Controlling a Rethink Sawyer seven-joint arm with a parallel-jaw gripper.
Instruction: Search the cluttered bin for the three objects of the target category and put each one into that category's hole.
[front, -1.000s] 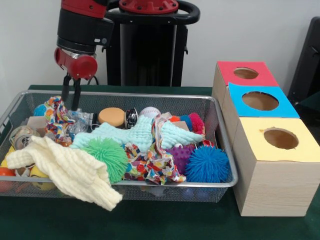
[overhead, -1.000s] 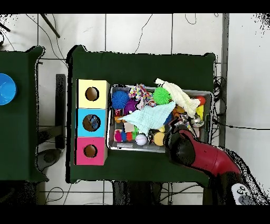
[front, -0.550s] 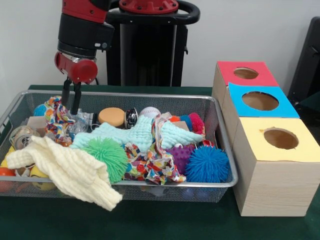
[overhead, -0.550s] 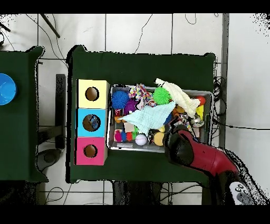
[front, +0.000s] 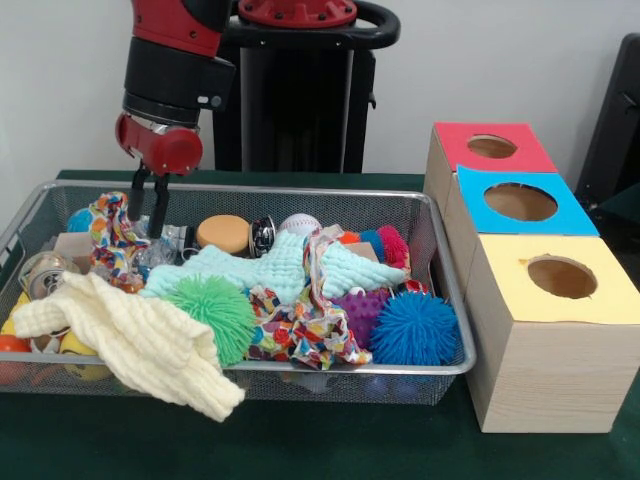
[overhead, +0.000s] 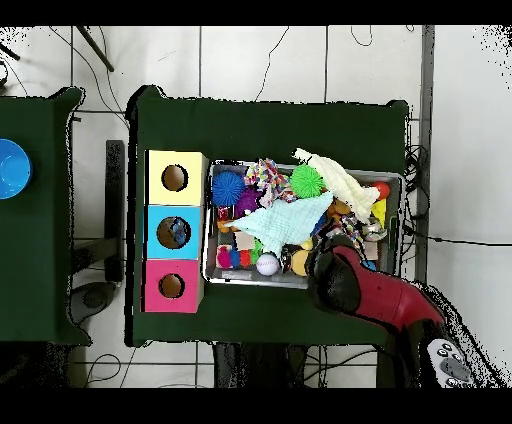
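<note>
Front view: the gripper (front: 149, 207) hangs over the far left part of the bin (front: 440, 290), its two thin fingers (front: 160, 208) a little apart and holding nothing. Their tips reach down near the patterned cloth (front: 113, 236) and the crinkled clear wrap (front: 160, 245) beside it. Compared with a second ago, the arm has lowered slightly and shifted a touch toward the picture's right; the bin's contents have not moved.

Inside the bin, a cream towel (front: 135, 340) drapes over the near left rim, a green spiky ball (front: 212, 314) sits against it, and a mint cloth (front: 275, 268) spreads across the middle. A blue spiky ball (front: 414, 328) and a purple one (front: 362, 312) lie at the near right corner. A tan disc (front: 223, 233) and a white ball (front: 299, 224) rest by the far wall.

Beside the bin stand three boxes, each with a round hole: red (front: 492, 147), blue (front: 520, 202), yellow (front: 562, 277).

Overhead view: the arm (overhead: 375, 295) covers the bin's corner nearest the base.
</note>
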